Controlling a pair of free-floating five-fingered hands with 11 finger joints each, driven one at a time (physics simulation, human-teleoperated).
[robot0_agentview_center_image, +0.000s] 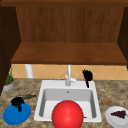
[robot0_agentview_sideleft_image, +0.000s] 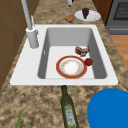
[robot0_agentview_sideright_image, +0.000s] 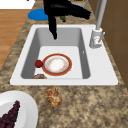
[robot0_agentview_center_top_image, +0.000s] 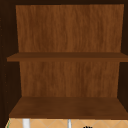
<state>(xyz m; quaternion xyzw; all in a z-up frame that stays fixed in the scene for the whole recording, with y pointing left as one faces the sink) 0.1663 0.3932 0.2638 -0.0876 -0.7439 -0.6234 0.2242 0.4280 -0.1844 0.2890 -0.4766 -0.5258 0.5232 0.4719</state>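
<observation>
Nearest the front camera, one glossy red ball (robot0_agentview_center_image: 67, 115) hides the front of the white sink (robot0_agentview_center_image: 46, 86); my left hand (robot0_agentview_center_image: 17, 102) hovers just over one round, flat blue plate (robot0_agentview_center_image: 16, 114) on the counter left of the sink, fingers curled, gripping nothing. Beside that plate lies one green bottle (robot0_agentview_sideleft_image: 68, 110). My right hand (robot0_agentview_center_image: 87, 75) hangs above the sink's back right corner, fingers relaxed and apart; the basin holds one red-rimmed plate (robot0_agentview_sideright_image: 56, 64).
</observation>
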